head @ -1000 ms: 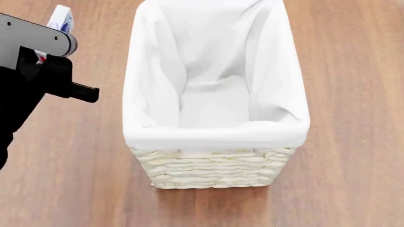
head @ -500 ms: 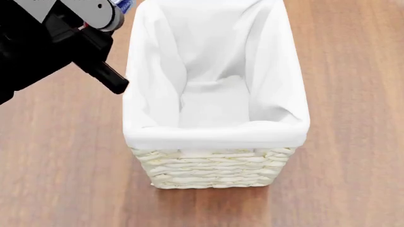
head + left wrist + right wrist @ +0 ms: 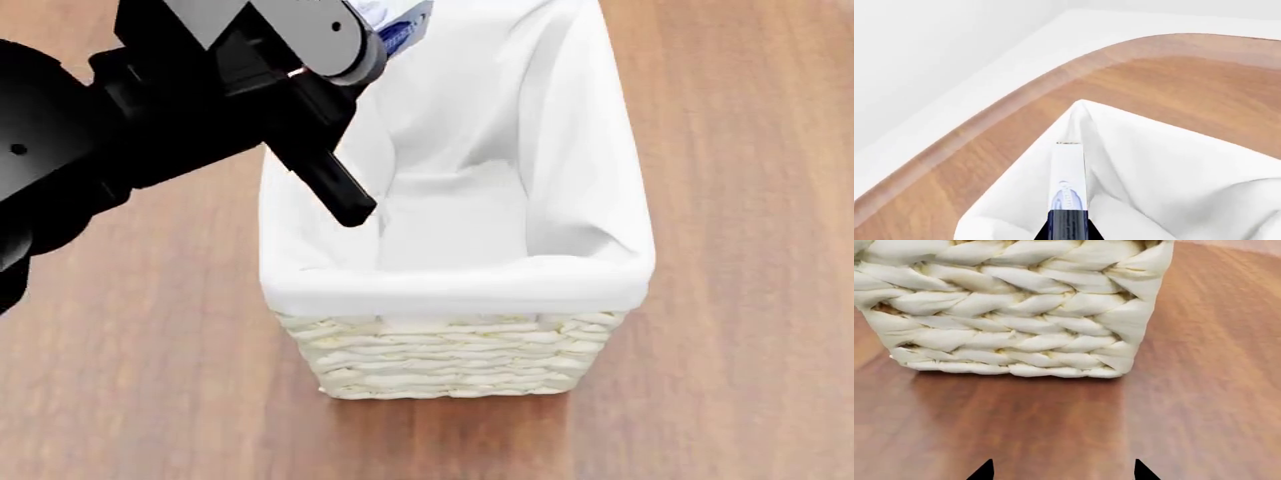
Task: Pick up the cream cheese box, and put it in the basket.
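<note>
The cream woven basket [image 3: 454,355] with its white cloth liner [image 3: 454,285] stands in the middle of the head view. My left gripper [image 3: 387,25] hangs above the basket's far left corner, shut on the cream cheese box [image 3: 400,28], of which only a blue and white end shows past the arm. In the left wrist view the thin white box [image 3: 1069,175] with its blue oval logo sticks out from the gripper [image 3: 1069,225] over the liner [image 3: 1174,170]. The right wrist view shows my right gripper [image 3: 1061,472] open near the wood floor, facing the basket's woven wall [image 3: 1014,315].
Wood surface [image 3: 747,200] surrounds the basket on all sides. In the left wrist view a pale curved edge band [image 3: 987,90] borders the wood beyond the basket. My black left arm [image 3: 120,140] covers the basket's left rim.
My left arm has swung rightward with the cream cheese box, from left of the basket to above its far left corner. The basket has not moved.
</note>
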You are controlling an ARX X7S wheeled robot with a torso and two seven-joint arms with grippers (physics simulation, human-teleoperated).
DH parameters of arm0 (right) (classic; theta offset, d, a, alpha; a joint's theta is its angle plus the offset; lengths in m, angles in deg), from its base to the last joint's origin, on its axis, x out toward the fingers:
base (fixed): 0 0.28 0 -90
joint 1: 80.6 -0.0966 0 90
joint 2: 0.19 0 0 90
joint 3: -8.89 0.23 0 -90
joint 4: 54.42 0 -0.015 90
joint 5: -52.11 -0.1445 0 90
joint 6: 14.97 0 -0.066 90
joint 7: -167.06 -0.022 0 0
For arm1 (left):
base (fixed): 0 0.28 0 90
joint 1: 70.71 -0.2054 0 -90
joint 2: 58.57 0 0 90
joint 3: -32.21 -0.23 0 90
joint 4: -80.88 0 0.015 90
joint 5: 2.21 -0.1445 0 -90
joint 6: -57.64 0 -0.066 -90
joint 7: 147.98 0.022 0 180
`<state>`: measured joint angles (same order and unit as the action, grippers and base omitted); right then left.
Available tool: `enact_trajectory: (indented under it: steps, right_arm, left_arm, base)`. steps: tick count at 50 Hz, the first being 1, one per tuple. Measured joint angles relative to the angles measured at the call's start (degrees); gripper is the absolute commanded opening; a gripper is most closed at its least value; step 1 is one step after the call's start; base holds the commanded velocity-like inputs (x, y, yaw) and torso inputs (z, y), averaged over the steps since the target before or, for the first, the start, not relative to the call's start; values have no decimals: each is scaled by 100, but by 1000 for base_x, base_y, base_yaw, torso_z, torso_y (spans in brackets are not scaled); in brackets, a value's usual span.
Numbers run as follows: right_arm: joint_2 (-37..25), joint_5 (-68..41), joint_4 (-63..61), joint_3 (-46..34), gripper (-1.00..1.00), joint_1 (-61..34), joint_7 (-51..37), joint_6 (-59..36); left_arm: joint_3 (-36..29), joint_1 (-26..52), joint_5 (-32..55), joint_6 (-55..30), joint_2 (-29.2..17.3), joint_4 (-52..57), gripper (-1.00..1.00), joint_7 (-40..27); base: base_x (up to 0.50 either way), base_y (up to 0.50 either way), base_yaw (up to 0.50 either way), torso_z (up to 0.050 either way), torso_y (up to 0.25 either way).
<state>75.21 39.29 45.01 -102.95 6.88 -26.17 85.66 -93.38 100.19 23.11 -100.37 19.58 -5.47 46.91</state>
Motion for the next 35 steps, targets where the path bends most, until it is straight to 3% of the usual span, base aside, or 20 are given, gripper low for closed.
enact_trajectory:
  steps: [31,32,35]
  right_arm:
    - [-15,118,-12,-242,100,117,29,145]
    - [-15,123,-12,-250,100,120,29,148]
    - [-17,138,-13,-274,100,127,28,154]
  left_arm:
    - [-608,-98,-383,1562,755,-2443,-100,214]
    - [-614,-98,-388,1607,766,-2502,100,217]
    - [-620,-81,-401,1721,804,-2676,100,196]
  base:
    - [0,0,0,0,1]
    - [0,0,0,0,0]
    - [0,0,0,0,0]
